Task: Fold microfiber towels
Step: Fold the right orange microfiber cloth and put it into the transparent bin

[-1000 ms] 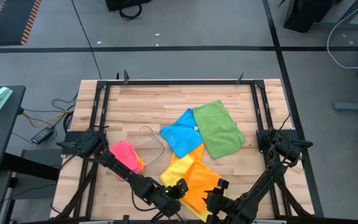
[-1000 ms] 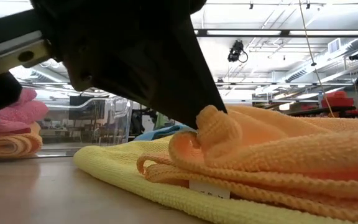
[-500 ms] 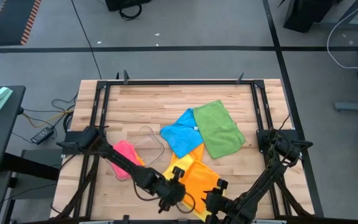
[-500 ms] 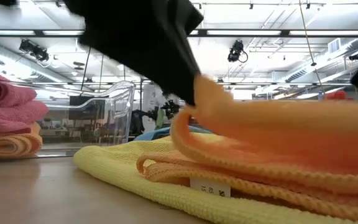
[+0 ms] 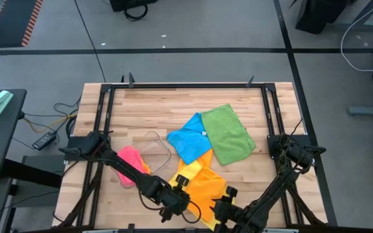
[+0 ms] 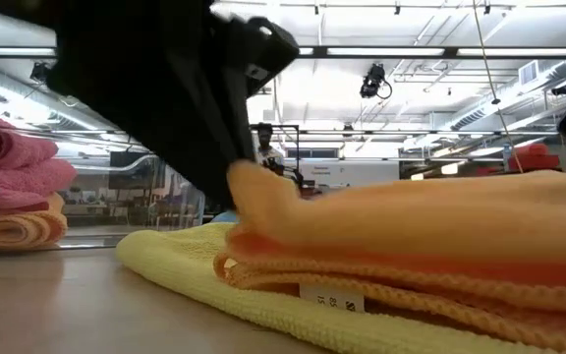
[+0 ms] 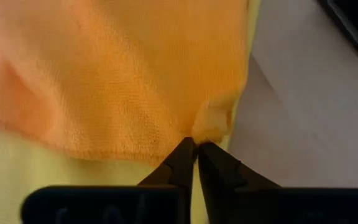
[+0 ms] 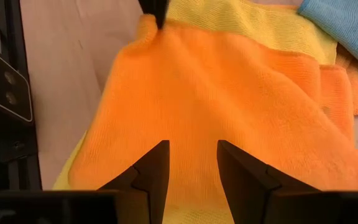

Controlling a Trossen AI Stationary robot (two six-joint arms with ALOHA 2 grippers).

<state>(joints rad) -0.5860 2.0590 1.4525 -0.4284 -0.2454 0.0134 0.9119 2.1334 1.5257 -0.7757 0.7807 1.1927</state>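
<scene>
The left hand, pinched on a corner of the orange towel, has carried it across, so the fold now lies flatter, while the right hand hovers released just over the towel's near edge.

Even, bright overhead light fills the high view, with only soft shadows on the worktop. In the low view, ceiling light strips glare across the upper frame, and a dark arm at upper left is blurred. The left wrist view is clear enough to show the towel's texture.
</scene>
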